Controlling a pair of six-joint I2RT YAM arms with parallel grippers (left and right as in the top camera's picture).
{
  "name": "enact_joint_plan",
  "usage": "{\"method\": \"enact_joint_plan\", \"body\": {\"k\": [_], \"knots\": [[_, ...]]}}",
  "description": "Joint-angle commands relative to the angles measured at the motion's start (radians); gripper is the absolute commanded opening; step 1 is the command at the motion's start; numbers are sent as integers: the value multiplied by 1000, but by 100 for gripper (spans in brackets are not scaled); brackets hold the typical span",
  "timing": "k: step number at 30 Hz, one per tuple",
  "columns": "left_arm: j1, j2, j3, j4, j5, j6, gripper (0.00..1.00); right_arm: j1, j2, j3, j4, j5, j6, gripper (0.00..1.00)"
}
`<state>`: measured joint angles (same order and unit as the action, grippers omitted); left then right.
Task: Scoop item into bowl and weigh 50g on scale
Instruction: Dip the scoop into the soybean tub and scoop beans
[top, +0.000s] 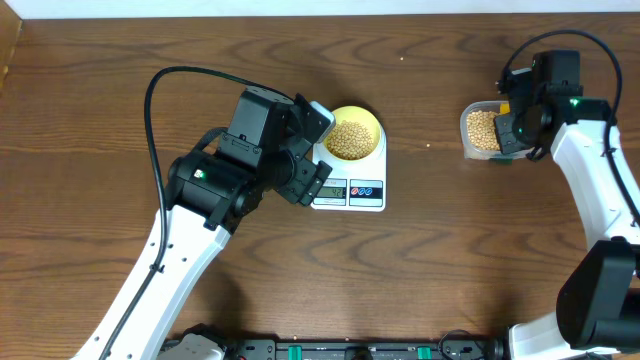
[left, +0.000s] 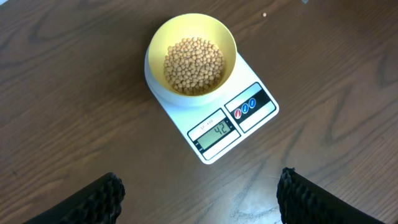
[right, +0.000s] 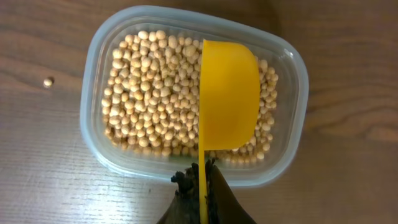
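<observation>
Over the tub (right: 89, 112) of beans (right: 149, 93), the right gripper (right: 202, 180) pinches the yellow scoop (right: 229, 93), the left gripper (left: 199, 199) spread wide: a heaped load risks overshooting the scale's (left: 249, 107) target.

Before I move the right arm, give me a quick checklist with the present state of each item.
1. Bowl seated on scale: ok.
2. Display at fifty: not ok, it reads in the forties.
3. Right gripper shut on scoop handle: ok.
4. Scoop over tub of beans: ok.
5. Scoop loaded: cannot tell.
6. Left gripper open, clear of bowl: ok.
</observation>
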<state>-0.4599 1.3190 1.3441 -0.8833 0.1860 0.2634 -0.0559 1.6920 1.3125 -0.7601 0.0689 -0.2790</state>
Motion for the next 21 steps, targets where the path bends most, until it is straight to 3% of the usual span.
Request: {"method": "enact_joint_plan", "body": {"k": [1, 11, 21], "knots": [[5, 0, 8, -2, 12, 9, 81, -3, -16, -79, 68, 11, 21, 1], [5, 0, 8, -2, 12, 9, 81, -3, -16, -166, 148, -36, 40, 1], [5, 0, 8, -2, 12, 9, 81, -31, -16, -166, 170, -282, 88, 1]]}}
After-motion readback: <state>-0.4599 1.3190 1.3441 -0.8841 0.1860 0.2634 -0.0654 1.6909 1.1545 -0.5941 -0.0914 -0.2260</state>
